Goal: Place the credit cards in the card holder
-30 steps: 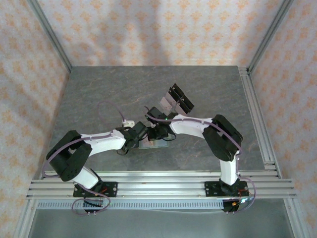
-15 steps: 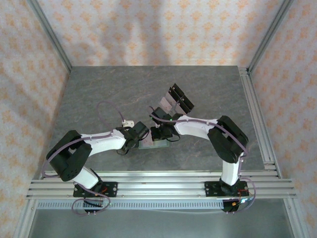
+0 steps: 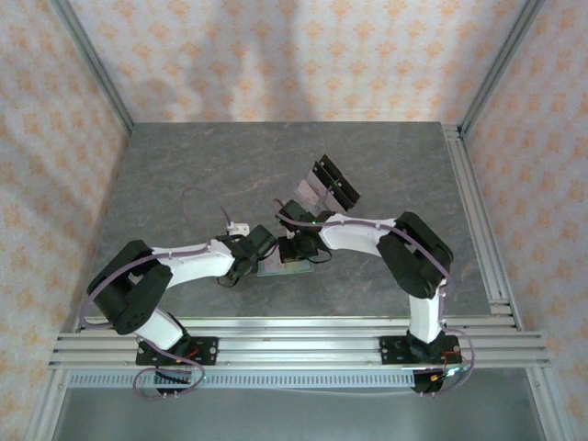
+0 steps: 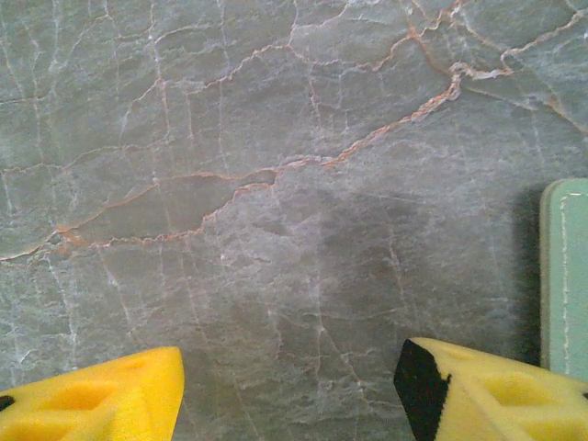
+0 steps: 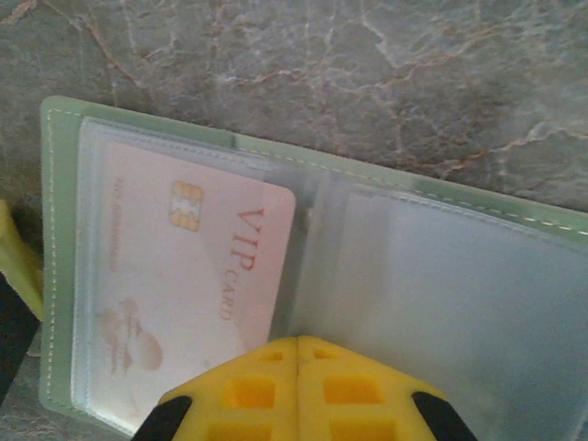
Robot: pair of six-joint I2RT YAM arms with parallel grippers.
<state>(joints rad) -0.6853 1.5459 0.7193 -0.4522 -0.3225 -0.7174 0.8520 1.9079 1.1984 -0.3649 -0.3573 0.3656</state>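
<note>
Right gripper [image 5: 296,386], closed and empty, hardly moved over card holder [image 5: 55,230] (left gripper [image 4: 289,386] open, empty).

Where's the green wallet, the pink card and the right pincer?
card holder [image 5: 459,303]: right wrist view, empty clear pocket.
credit card [image 5: 188,285]: right wrist view, pink face.
right gripper [image 5: 296,347]: right wrist view, where shut fingertips meet.

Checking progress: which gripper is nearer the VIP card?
Right. The right gripper, shut, is over the card holder beside the VIP card; the left gripper, open, is off its edge.
</note>
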